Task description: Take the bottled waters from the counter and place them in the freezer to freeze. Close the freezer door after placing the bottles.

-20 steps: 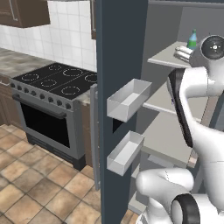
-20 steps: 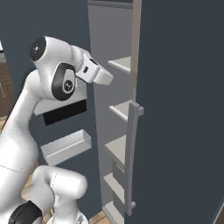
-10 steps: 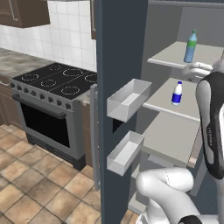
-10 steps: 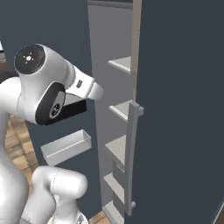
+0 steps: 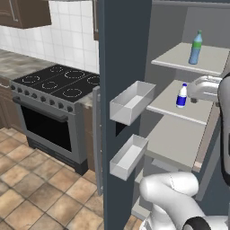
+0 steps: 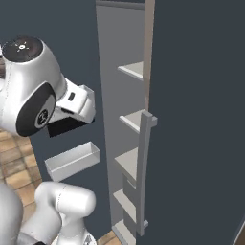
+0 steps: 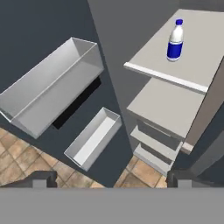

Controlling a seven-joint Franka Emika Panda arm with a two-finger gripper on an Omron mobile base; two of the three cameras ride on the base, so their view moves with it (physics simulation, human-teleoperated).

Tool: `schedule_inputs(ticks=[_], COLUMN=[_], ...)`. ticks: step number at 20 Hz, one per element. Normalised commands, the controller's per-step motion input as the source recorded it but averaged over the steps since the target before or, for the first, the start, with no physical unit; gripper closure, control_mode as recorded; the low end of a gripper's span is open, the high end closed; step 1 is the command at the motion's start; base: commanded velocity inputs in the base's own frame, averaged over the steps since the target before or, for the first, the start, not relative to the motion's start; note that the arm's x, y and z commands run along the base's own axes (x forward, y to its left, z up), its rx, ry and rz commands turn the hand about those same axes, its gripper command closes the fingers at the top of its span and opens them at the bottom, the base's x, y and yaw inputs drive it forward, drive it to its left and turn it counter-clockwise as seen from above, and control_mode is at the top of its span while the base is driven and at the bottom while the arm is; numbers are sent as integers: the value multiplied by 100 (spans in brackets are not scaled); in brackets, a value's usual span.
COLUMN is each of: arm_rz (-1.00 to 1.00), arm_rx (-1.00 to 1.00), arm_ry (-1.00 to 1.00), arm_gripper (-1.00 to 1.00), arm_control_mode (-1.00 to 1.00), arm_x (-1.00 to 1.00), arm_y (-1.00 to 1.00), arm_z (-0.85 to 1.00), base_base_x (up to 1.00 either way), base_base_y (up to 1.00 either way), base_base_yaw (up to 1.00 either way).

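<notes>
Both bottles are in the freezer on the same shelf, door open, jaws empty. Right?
Not quite. In the left base view the blue-green bottle stands on the upper shelf and the white bottle on the shelf below. The rest holds: door open, jaws empty.

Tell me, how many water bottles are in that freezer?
2: a blue-green bottle on the upper shelf, a white bottle on the shelf below. Others may be hidden.
</notes>
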Motion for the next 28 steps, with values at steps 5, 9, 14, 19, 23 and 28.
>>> schedule_inputs(ticks=[5, 9, 14, 19, 23, 28], arm_rz=[-3, -5, 0, 0, 2, 2], arm_rx=[-5, -8, 0, 0, 0, 0], arm_ry=[40, 34, 24, 1, -1, -7], arm_gripper=[-100, -100, -100, -100, -100, -100], arm_control_mode=[-100, -100, -100, -100, -100, -100], arm_x=[0, -4, -11, 0, 0, -4], arm_y=[23, 10, 0, 0, 0, 0], arm_z=[-54, -60, -57, -51, -37, -30], base_base_x=[0, 0, 0, 0, 0, 0], base_base_y=[0, 0, 0, 0, 0, 0], base_base_yaw=[0, 0, 0, 0, 0, 0])
